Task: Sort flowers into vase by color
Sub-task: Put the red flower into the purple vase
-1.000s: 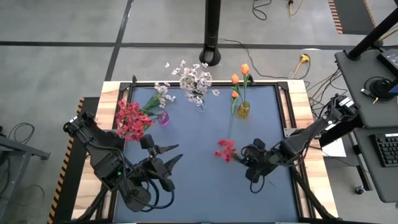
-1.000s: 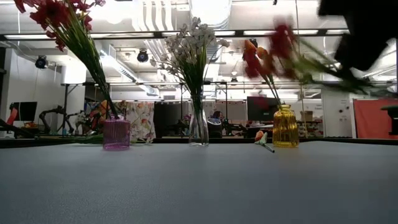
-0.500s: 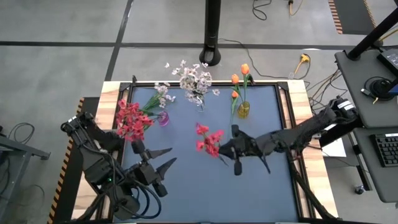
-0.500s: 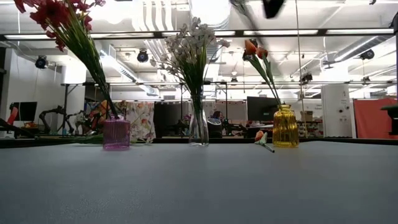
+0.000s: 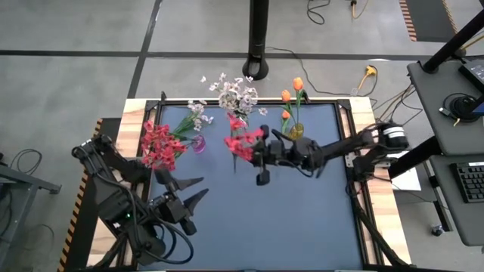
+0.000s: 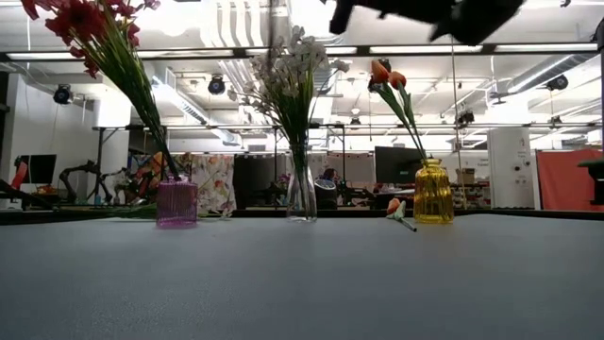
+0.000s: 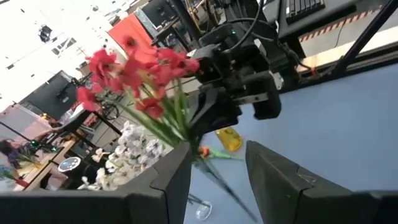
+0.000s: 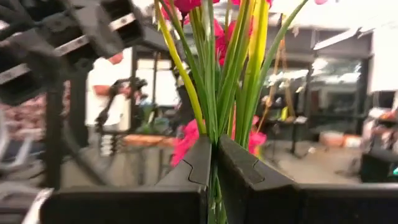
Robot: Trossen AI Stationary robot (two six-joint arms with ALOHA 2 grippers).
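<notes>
Above the bench point(image 5: 302, 227) centre, we hold a red spray point(image 5: 243, 140) clamped in our right hand point(image 5: 265, 153), the pink vase point(image 5: 198, 143) at nine o'clock, one orange bud point(image 6: 399, 212) left lying, left hand point(image 5: 193, 198) apart and empty.

- You look straight down on the whole table point(image 5: 249, 211) from high up.
- You look flat across it from low down.
- Both show the three vases.
- Each wrist camera looks past its own fingers.
</notes>
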